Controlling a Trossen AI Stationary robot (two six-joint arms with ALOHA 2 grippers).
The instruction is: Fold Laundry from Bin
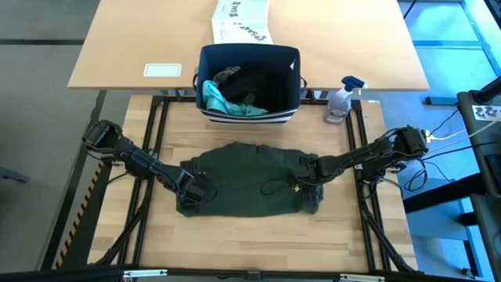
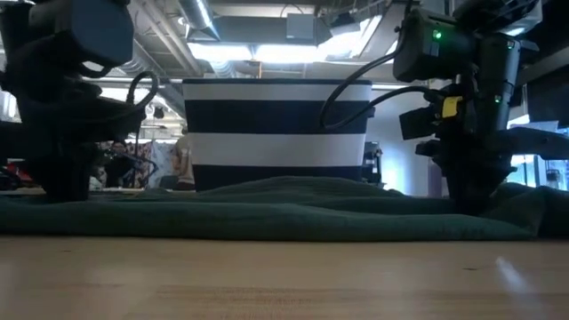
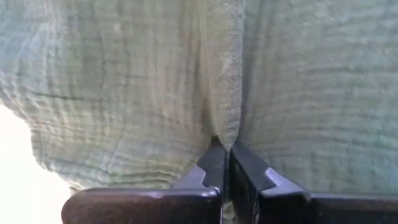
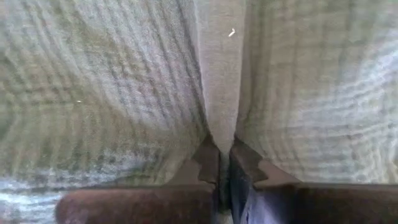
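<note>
Both grippers are down on the olive-green garment (image 1: 250, 180), and I read both sets of jaws as pinched tight on its cloth. In the left wrist view the left gripper (image 3: 225, 149) has its two dark fingers (image 3: 211, 165) pressed together with a ridge of crinkled green fabric gathered up between them. The right wrist view shows the same — the right gripper (image 4: 224, 149) closed on a raised fold, fabric bunching to either side of it.

Taking the garment as my landmark: it lies spread flat on the wooden table (image 1: 250, 243), in the middle of the work area. From above, the left gripper (image 1: 196, 188) sits on the garment's left edge, and the right gripper (image 1: 307, 174) on its right edge, near the corner where the cloth is slightly rumpled. Each arm reaches in from its own side of the table.

Just behind the garment stands the bin (image 1: 291, 59), navy with white stripes at its base; I see a teal piece (image 1: 221, 100) and dark cloth (image 1: 254, 82) inside. To the right of the bin, behind the garment's right corner, is a spray bottle (image 1: 343, 100). Behind the bin, on the farther tabletop, lies a white printed box (image 1: 241, 20) — and off to its left a small white card (image 1: 163, 70).

In the low view the bin (image 2: 276, 133) rises behind the flat green cloth (image 2: 267, 213).
</note>
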